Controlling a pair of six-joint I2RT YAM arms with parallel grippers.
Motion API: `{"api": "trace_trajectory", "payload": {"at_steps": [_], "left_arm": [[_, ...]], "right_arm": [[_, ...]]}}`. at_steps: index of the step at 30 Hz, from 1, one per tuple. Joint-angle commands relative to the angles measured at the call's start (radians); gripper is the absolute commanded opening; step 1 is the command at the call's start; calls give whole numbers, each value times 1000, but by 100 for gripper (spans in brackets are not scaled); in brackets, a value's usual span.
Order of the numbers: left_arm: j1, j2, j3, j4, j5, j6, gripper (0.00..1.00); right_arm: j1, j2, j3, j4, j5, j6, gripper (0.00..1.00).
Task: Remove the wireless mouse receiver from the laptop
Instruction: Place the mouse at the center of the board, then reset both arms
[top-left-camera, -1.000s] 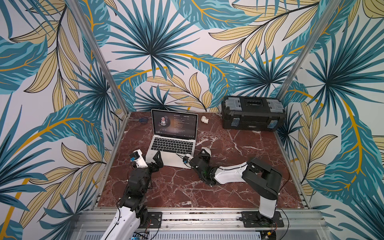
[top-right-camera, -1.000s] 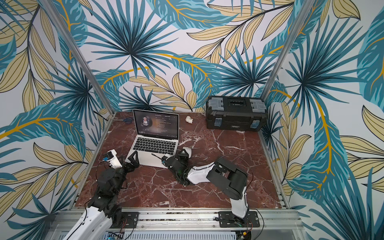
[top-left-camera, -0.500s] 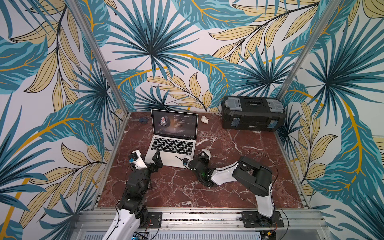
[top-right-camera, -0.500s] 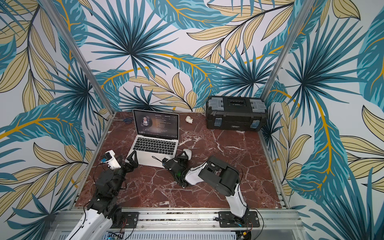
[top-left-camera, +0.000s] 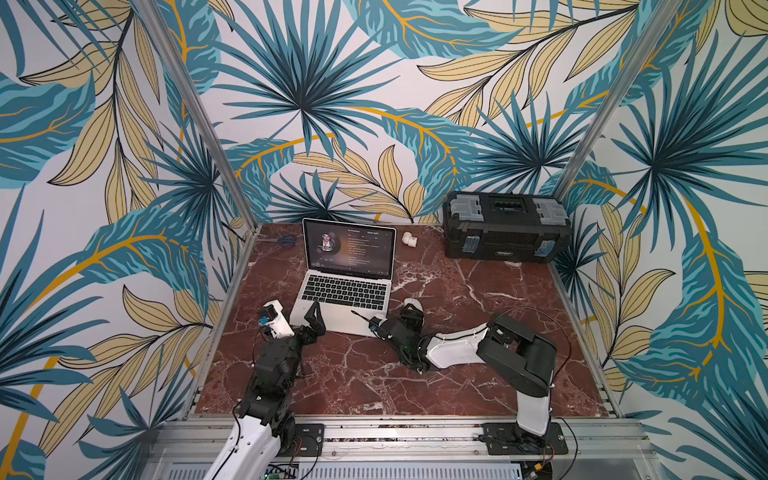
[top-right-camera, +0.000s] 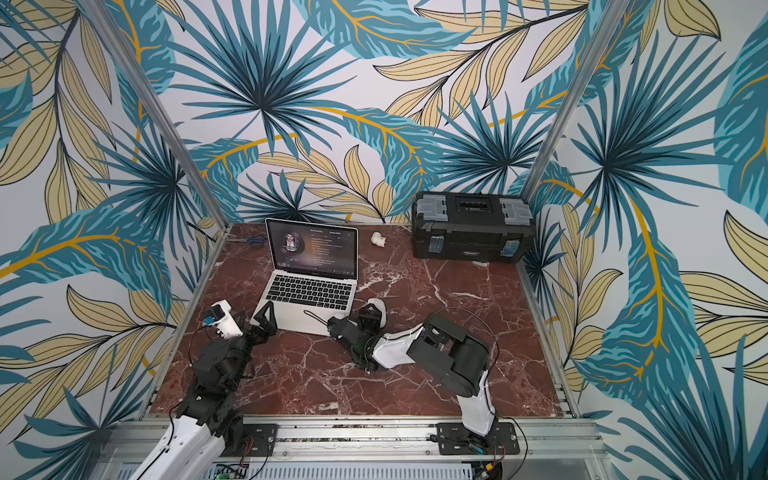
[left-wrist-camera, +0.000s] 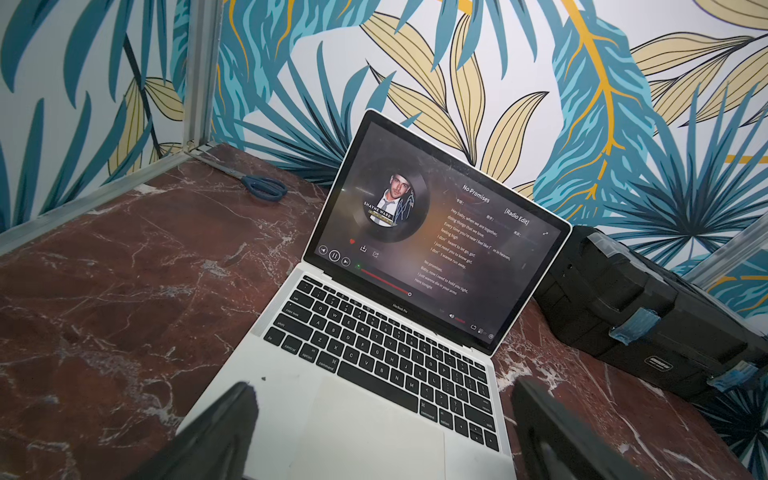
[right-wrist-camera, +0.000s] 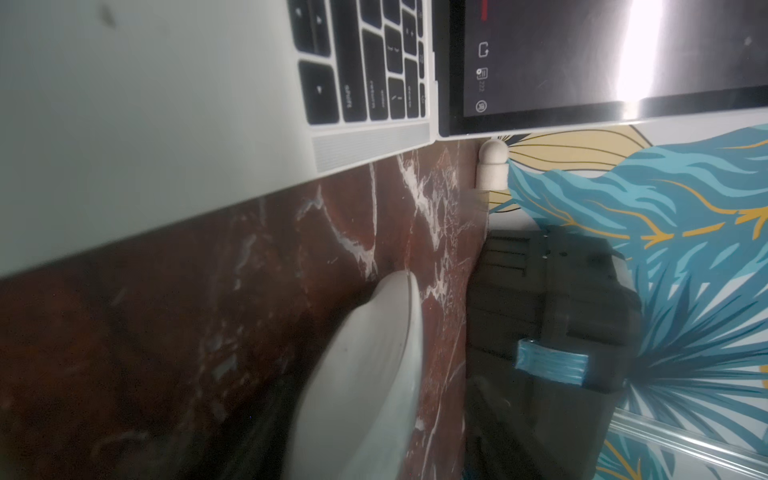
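The laptop (top-left-camera: 347, 286) stands open on the red marble table, its screen lit with a round portrait and pale text. The wireless mouse receiver shows in no view. My left gripper (top-left-camera: 309, 328) hovers at the laptop's front left corner; its jaws are wide open and empty over the palm rest (left-wrist-camera: 374, 432). My right gripper (top-left-camera: 384, 316) lies low at the laptop's front right corner, jaws spread. A thin cable loop reaches over the laptop's corner. A white mouse (right-wrist-camera: 365, 374) sits between the right fingers, and I see no grip on it.
A black toolbox (top-left-camera: 505, 232) with grey latches stands at the back right. A white pipe fitting (top-left-camera: 409, 237) lies behind the laptop, and blue-handled scissors (top-left-camera: 286, 240) rest in the back left corner. Patterned walls and metal posts close three sides.
The right gripper's jaws have spread wider. The right arm's elbow shifted slightly. The left gripper has stayed almost still.
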Motion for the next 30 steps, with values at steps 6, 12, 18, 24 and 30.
{"api": "trace_trajectory", "payload": {"at_steps": [6,12,18,24,30], "left_arm": [[91,371,155,119,-12,16,100],[112,650,313,51,-12,16,100],[139,753,124,575,23,470,100],[163,922,80,851,122,559,100],[163,1133,50,1145,174,588,100]], "right_arm": [[-128,-439,-59,-263,-506,400,100],[-446,-690,-263,-96,-384,639,99],[-719,-757,-500,312,-403,684,99],[-826,-574,-573,611,-461,659,99],[-907,-338,-637,992,-626,659,99]]}}
